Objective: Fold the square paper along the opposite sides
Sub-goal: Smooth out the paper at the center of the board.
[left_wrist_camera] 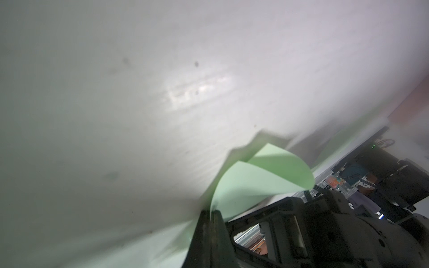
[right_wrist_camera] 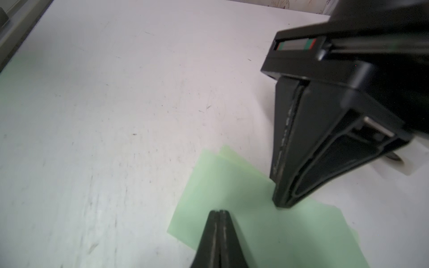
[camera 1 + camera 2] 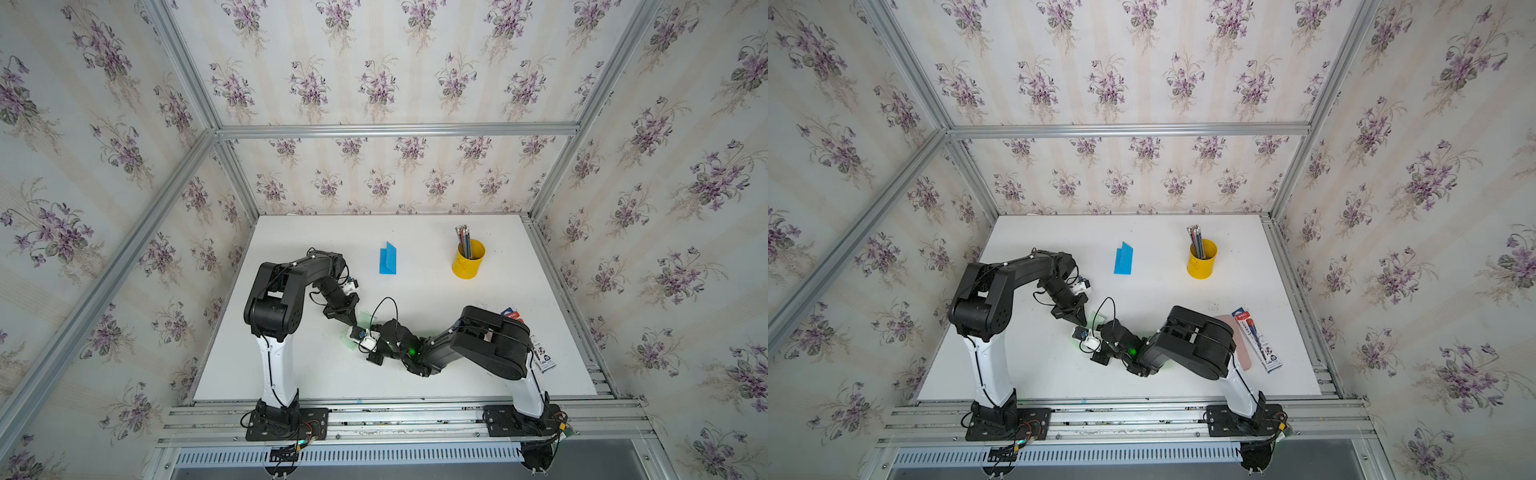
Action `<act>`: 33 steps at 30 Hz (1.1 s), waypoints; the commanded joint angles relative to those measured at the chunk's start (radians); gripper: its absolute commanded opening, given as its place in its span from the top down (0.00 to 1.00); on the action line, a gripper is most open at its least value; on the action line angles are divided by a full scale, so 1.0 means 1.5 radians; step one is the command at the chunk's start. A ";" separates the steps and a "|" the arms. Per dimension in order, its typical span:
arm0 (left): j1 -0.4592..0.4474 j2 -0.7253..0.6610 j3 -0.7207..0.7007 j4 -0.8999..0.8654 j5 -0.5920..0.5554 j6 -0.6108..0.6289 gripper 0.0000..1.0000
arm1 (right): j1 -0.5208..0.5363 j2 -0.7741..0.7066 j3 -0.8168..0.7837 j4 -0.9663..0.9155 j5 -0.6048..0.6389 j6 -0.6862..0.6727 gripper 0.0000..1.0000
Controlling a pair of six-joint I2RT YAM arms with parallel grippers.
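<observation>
Green paper (image 1: 260,183), curled sheet (matte), scuffed table (image 2: 116,116)

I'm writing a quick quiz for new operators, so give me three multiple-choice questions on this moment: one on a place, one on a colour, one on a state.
1. Where does the blue folded paper lie?
A. in the yellow cup
B. on the table, apart from both arms
C. in the left gripper

2. What colour is the sheet under the right gripper?
A. pink
B. white
C. green

3. How do the right gripper's jaws stand?
A. shut
B. wide open
C. closed round a pencil

Answers:
1 B: both top views show it alone on the white surface.
2 C: it is pale green in both wrist views.
3 A: in the right wrist view the fingers meet with no gap.
</observation>
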 commanded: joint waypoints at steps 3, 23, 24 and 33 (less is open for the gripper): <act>0.001 0.015 0.002 0.062 -0.114 0.001 1.00 | 0.009 0.012 -0.007 -0.073 -0.039 0.010 1.00; 0.004 0.026 0.005 0.062 -0.115 -0.019 1.00 | 0.031 0.023 0.005 -0.104 -0.073 0.022 1.00; 0.005 0.025 0.004 0.062 -0.114 -0.020 1.00 | 0.031 0.021 0.006 -0.108 -0.074 0.022 1.00; 0.008 0.020 -0.004 0.060 -0.097 -0.018 1.00 | 0.030 -0.089 -0.022 -0.126 -0.066 0.027 1.00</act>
